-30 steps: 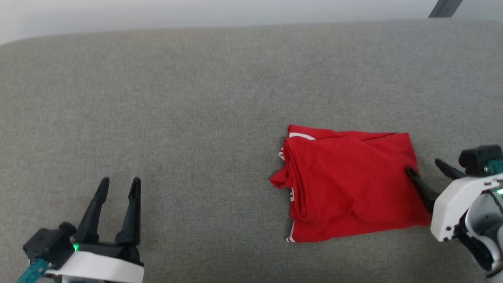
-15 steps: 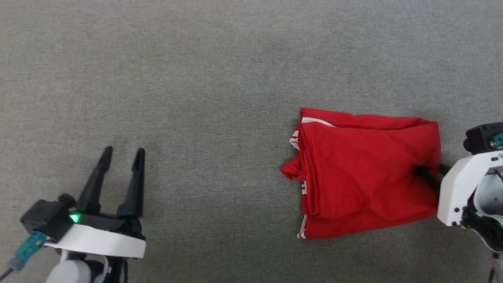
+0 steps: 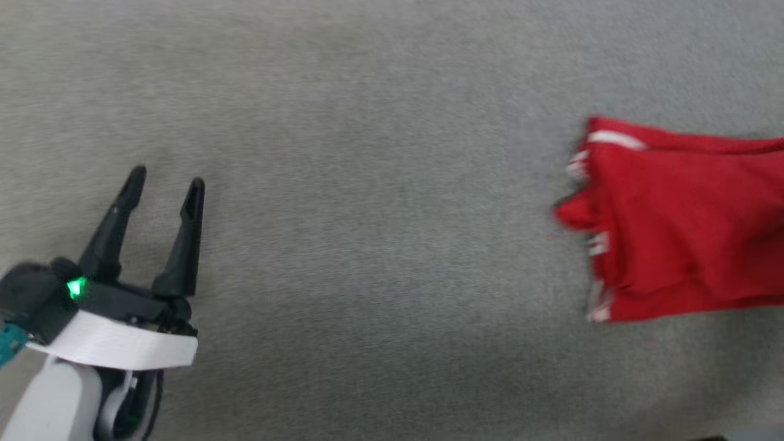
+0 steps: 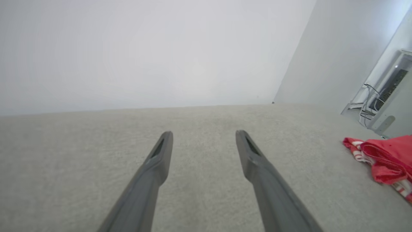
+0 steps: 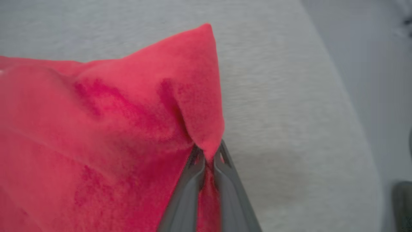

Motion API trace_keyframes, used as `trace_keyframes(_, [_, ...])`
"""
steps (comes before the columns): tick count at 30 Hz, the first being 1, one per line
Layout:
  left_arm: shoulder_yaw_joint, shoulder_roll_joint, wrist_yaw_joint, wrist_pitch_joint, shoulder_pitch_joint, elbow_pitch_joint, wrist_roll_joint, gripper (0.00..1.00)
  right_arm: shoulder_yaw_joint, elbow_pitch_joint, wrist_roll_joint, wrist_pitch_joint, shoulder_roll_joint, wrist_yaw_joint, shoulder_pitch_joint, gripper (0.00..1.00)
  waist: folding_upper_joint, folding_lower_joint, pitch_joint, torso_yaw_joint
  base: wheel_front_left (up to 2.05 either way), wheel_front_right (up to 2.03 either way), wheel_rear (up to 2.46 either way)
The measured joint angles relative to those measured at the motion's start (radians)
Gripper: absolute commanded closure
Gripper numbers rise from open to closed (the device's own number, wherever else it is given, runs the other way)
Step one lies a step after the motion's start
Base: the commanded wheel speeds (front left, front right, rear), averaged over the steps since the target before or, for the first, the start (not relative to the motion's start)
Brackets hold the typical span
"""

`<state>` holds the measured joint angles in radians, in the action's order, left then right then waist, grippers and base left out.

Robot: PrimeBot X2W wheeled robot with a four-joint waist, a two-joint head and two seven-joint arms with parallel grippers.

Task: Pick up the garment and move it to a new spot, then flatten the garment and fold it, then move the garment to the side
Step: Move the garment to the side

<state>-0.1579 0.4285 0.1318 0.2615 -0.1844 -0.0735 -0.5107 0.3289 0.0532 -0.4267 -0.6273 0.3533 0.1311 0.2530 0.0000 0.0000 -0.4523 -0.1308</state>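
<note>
The garment (image 3: 680,226) is a folded red bundle with white striped trim, lying on the grey cushion at the right edge of the head view. In the left wrist view the garment (image 4: 386,159) sits far to the right. My right gripper (image 5: 208,154) is shut on the red cloth of the garment (image 5: 106,129), which bunches into a raised peak just above the pinch. My left gripper (image 3: 164,184) stands open at the lower left over bare cushion, far from the cloth, with nothing between its fingers (image 4: 161,154).
The grey fabric cushion (image 3: 367,214) spreads wide between my left gripper and the garment. Its rounded end (image 5: 347,112) drops off just right of the pinch. A white wall rises behind the cushion, and a white appliance with cables (image 4: 383,96) stands beyond the garment.
My right gripper has closed on the garment's right edge. The head camera has swung, so the whole picture has shifted and the garment now lies at the right edge. My left gripper stays open.
</note>
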Motion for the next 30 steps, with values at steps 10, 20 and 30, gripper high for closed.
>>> trace_keyframes(10, [-0.053, 0.128, 0.0, 0.0, -0.144, -0.058, 0.001, 0.0, 0.261, 0.118, 0.127, 0.141, -0.027, 0.0, 0.16, 1.0, 0.0, 0.0, -0.137, -0.105, 0.0, 0.0, 0.0])
trace_keyframes(20, [-0.06, 0.204, 0.0, 0.0, -0.218, -0.114, -0.001, 0.0, 0.395, 0.305, 0.324, 0.356, -0.088, 0.0, 0.389, 1.0, 0.0, 0.0, -0.242, -0.142, 0.0, 0.0, 0.0])
trace_keyframes(30, [-0.057, 0.208, 0.0, 0.001, -0.218, -0.123, 0.0, 0.0, 0.419, 0.482, 0.451, 0.499, -0.103, 0.0, 0.486, 0.53, 0.0, 0.0, -0.251, -0.14, 0.0, 0.0, 0.0])
